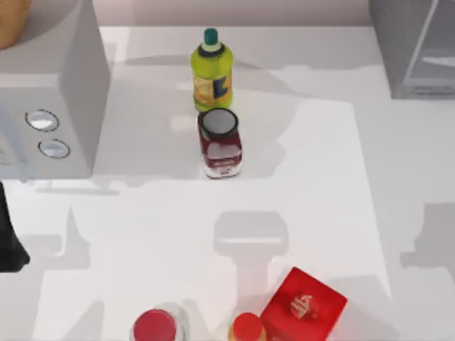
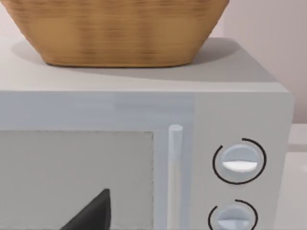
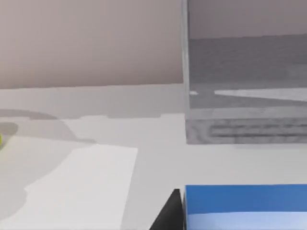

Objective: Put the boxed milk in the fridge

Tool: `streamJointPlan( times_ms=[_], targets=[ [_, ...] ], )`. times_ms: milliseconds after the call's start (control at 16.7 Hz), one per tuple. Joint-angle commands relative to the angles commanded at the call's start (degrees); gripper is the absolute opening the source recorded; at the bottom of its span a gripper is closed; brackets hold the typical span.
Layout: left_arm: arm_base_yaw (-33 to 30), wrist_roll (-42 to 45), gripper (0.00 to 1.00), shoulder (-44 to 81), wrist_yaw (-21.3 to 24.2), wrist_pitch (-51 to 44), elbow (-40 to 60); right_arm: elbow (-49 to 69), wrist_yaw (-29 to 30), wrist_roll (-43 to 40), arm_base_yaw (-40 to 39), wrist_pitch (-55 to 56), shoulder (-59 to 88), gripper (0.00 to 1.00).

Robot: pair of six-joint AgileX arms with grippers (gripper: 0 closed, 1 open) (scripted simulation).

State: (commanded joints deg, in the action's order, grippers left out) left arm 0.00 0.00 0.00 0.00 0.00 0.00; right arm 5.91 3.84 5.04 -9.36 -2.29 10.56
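one blue-topped milk carton sits against right gripper finger, apparently pinched for carry toward grey translucent-door fridge far right; left gripper state untellable.

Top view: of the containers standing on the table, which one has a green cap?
The yellow bottle at the back; the dark red jar before it has a black lid.

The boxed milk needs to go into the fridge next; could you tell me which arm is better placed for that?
Right. Its wrist view shows the boxed milk right beside a dark finger, with the fridge just ahead. The left arm sits at the table's left edge, facing the microwave.
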Motion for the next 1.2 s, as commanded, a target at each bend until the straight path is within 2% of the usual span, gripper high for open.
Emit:
streamJointPlan(
  times_ms=[300, 720, 960, 1200],
  targets=[
    [0.0, 0.0, 1.00, 0.0, 0.0, 0.0, 0.0, -5.8, -3.7, -4.9, 9.0, 2.2, -10.2, 0.00],
    [0.0, 0.0, 1.00, 0.0, 0.0, 0.0, 0.0, -5.6, -3.9, -5.0, 9.2, 2.5, -9.7, 0.00],
    [0.0, 0.0, 1.00, 0.0, 0.0, 0.0, 0.0, -1.5, -5.7, -5.9, 10.0, 7.7, -1.6, 0.00],
    [0.0, 0.0, 1.00, 0.0, 0.0, 0.0, 0.0, 6.8, -8.1, -5.9, 12.1, 17.9, 15.8, 0.00]
  ],
)
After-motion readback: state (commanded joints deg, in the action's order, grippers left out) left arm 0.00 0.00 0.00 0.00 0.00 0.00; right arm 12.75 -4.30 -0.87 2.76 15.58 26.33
